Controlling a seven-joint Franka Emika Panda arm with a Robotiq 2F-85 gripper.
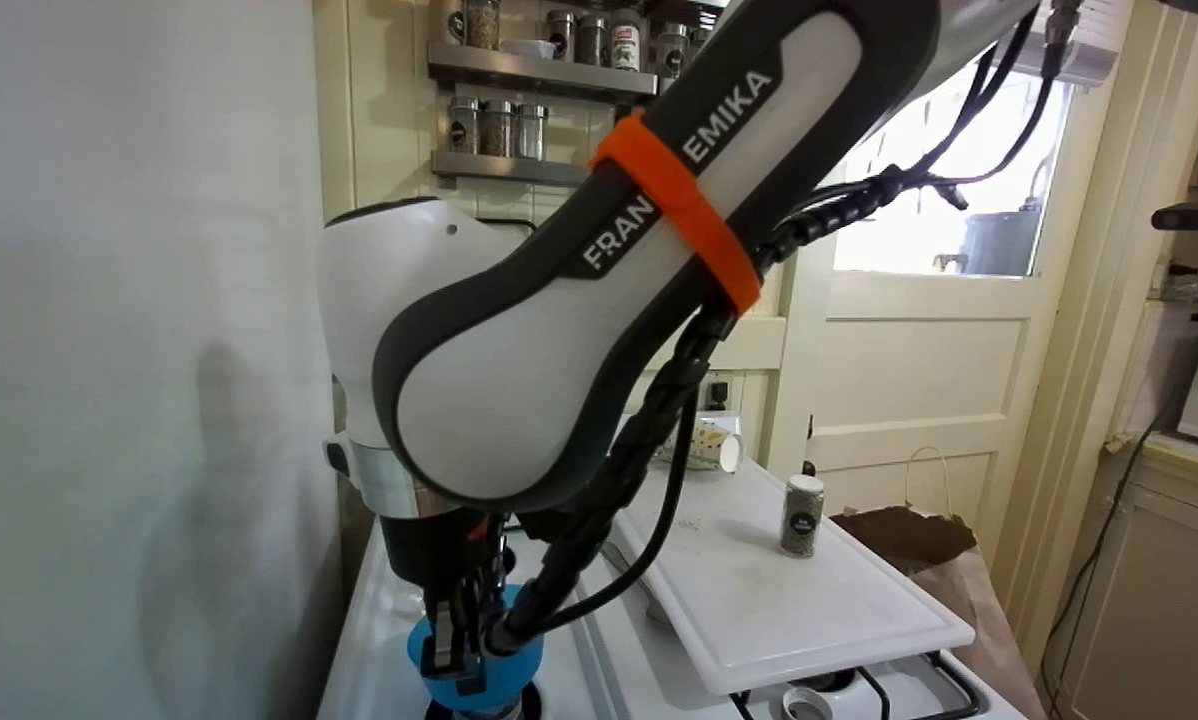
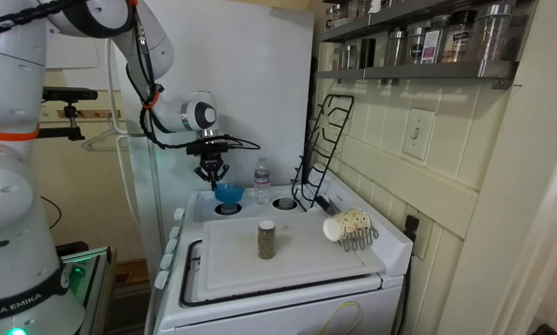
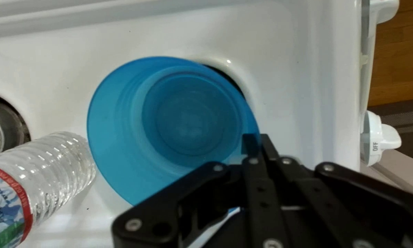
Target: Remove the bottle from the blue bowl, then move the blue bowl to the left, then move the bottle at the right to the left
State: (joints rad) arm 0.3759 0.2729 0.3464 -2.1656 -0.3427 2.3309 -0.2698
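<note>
Bowl (image 3: 189,113) held by the rim.
We've got the gripper (image 3: 259,139) jaws-tight on that rim, above a burner (image 2: 228,209); bottle (image 2: 262,181) upright, just beside the bowl.

In an exterior view: blue bowl (image 2: 229,193), translucent, mouth up, near far left corner of stovetop (image 2: 206,210). Water bottle (image 2: 261,184), clear, labelled, upright just beside it by far edge; contact unclear. Small bottle (image 2: 266,240), white-capped, greenish contents, upright, well apart, closer to near edge.
</note>
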